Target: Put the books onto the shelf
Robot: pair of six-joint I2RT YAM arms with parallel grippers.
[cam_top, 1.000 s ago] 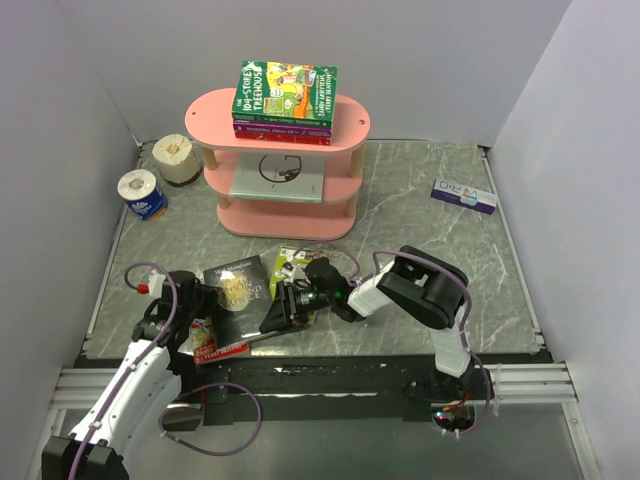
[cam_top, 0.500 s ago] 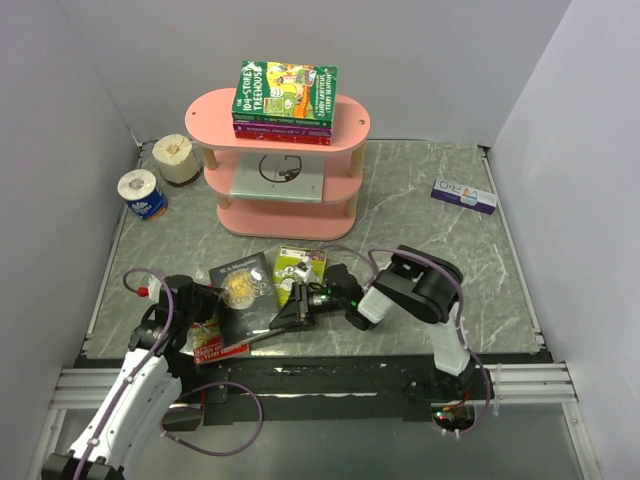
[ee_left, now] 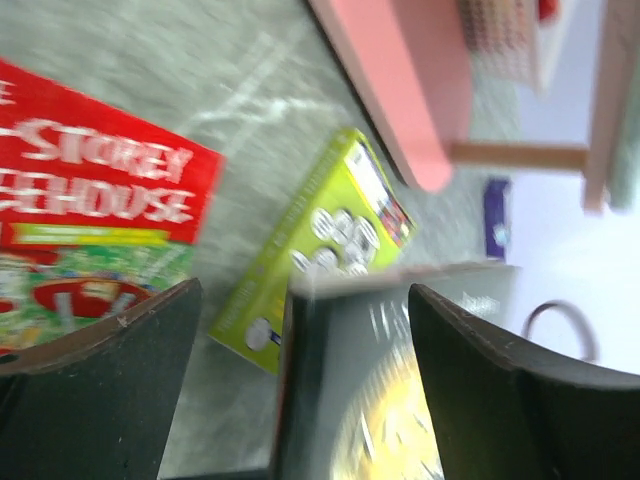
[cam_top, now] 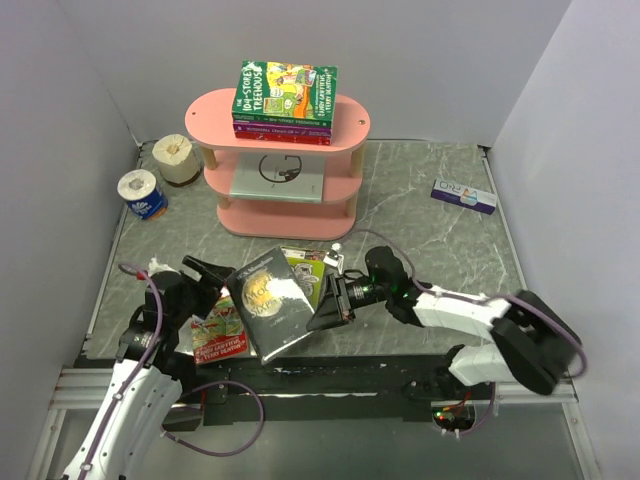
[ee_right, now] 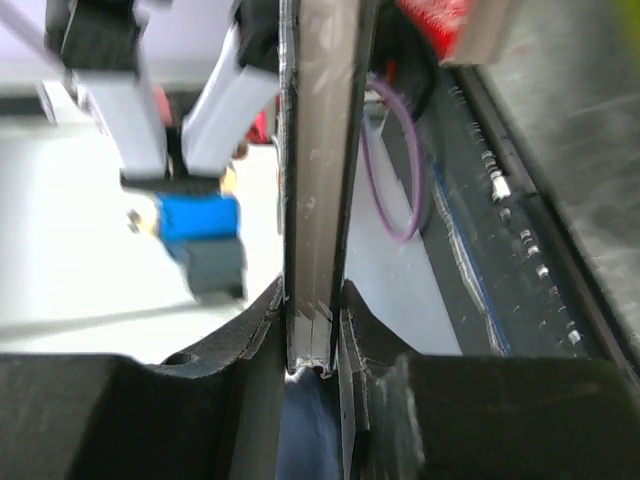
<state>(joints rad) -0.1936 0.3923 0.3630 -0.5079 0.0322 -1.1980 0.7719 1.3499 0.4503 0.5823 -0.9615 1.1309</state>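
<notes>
Shelf [cam_top: 210,112]: pink. Dark book [cam_top: 268,300] – gold disc recorded on cover. Lime-green book [ee_left: 310,250], red book [ee_left: 90,200] w/ white lettering. Tabletop [cam_top: 430,250] – grey, marbled.

I see the dark book [cam_top: 268,300] raised and tilted above the lime book [cam_top: 305,268], the red book [cam_top: 218,335] flat beside it, a green-topped stack [cam_top: 285,92] atop the pink shelf [cam_top: 212,108], and a grey book [cam_top: 278,178] on the middle tier.

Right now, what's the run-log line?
left gripper: open | right gripper: shut on dark book | red book, lime-green book: on table | shelf: stack on top
</notes>
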